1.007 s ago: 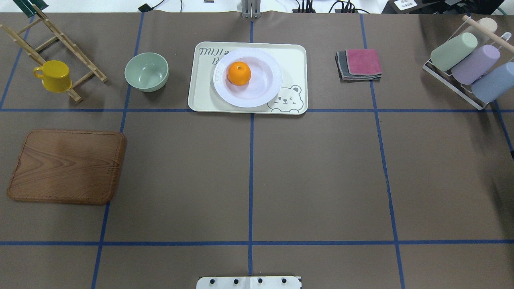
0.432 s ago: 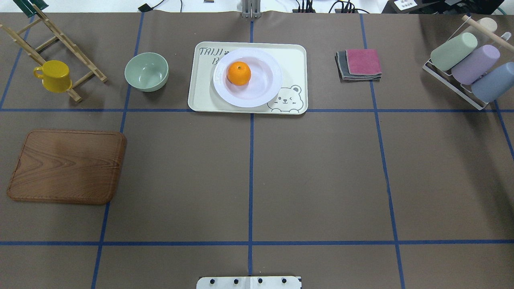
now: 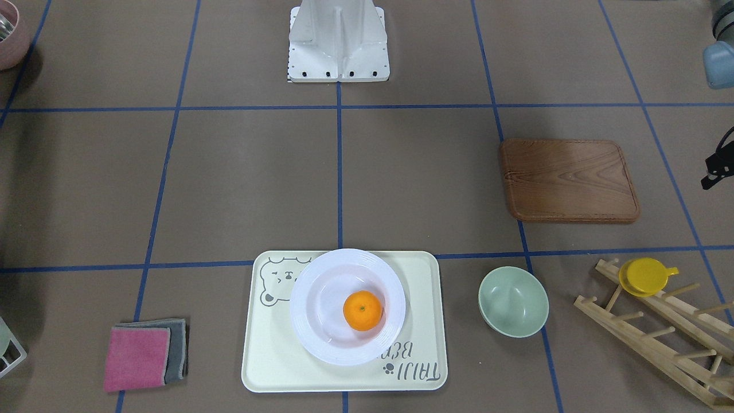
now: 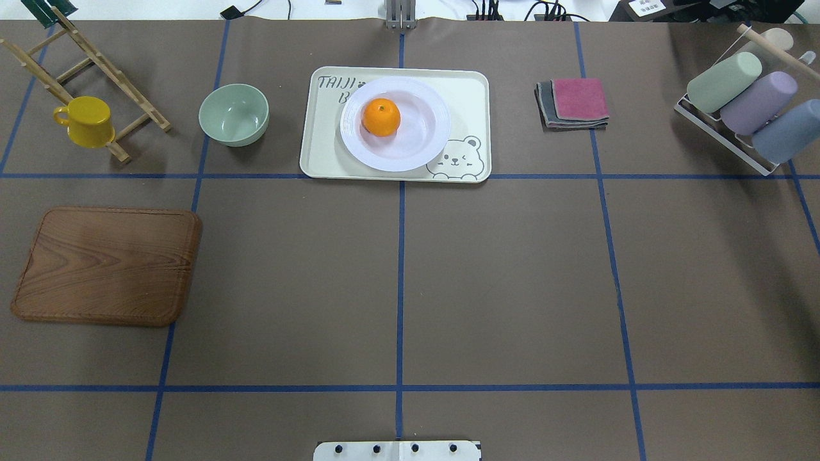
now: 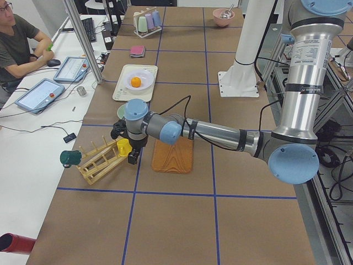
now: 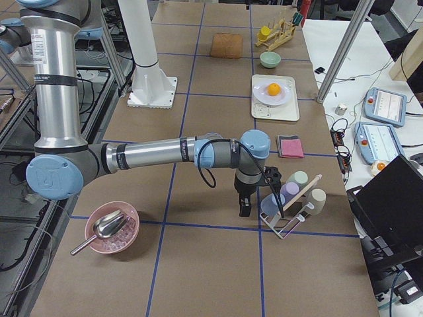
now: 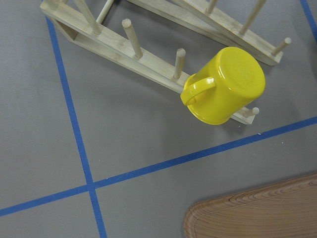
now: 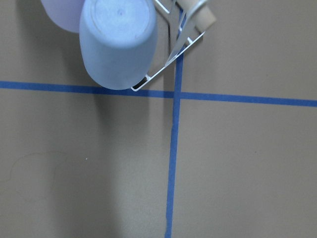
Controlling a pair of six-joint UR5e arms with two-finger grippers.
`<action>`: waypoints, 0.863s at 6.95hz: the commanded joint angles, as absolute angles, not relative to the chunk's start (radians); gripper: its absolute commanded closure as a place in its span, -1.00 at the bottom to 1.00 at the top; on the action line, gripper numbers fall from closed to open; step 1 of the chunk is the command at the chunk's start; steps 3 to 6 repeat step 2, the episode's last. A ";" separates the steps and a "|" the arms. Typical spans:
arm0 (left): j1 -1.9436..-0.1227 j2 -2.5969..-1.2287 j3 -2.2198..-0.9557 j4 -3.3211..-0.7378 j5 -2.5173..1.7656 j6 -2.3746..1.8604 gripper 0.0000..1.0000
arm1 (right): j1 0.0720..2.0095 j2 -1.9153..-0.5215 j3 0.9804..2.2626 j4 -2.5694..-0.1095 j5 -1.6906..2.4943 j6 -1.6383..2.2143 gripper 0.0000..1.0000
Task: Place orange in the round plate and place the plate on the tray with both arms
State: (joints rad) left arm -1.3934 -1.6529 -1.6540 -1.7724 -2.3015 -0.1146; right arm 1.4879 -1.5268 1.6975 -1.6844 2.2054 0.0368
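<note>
The orange is seen resting in the sunken centre of the plate, a little toward the green bowl's side. The plate is set flat on the tray, part of the lettering covered, its rim kept inside the tray's edges. Both placements are judged done, and nothing looks left but parking the arms.

The left gripper is held over the yellow cup on the peg rack, well apart from the tray. The right gripper is held just beside the wire rack of pastel cups at the far end. Both pairs of fingers are spread wide open.

If a move is called for, a lift straight up is advised first, so pegs and wire are not clipped. Broad room is offered by the table between tray and robot base. The green bowl is found just beside one short edge of the tray, the folded cloths near the other, and the wooden board well apart.
</note>
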 commanded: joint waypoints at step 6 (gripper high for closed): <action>-1.485 -1.589 -1.629 -1.769 -2.299 -0.037 -0.97 | 1.502 -1.502 1.681 -1.700 2.221 0.034 -1.00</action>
